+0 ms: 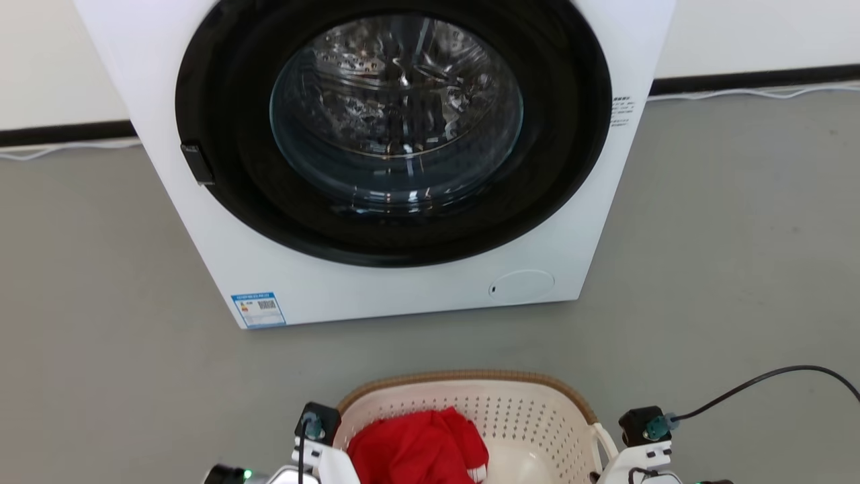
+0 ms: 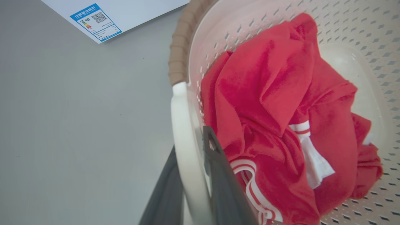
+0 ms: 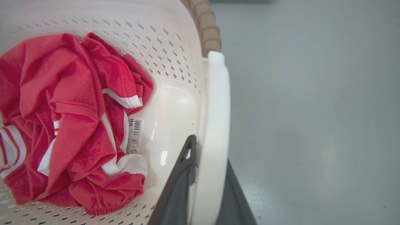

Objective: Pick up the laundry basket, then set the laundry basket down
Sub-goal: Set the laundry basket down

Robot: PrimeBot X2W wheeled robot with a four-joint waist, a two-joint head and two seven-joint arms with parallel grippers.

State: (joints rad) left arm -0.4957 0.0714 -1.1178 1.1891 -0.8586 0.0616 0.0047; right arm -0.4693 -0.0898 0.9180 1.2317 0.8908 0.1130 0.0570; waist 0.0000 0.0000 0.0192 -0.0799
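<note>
Grey floor (image 1: 101,349): left gripper (image 2: 190,140) and right gripper (image 3: 210,150) each pinch the white loop handles (image 2: 182,118) of the cream perforated plastic laundry basket (image 1: 531,410); uneven lifting could tip it.

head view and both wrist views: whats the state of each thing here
washing machine door, shut
laundry basket, upright, gripped at both side handles; can't tell if it is off the floor
red shirt, crumpled inside the basket
left gripper, shut on the left handle
right gripper, shut on the right handle
</note>
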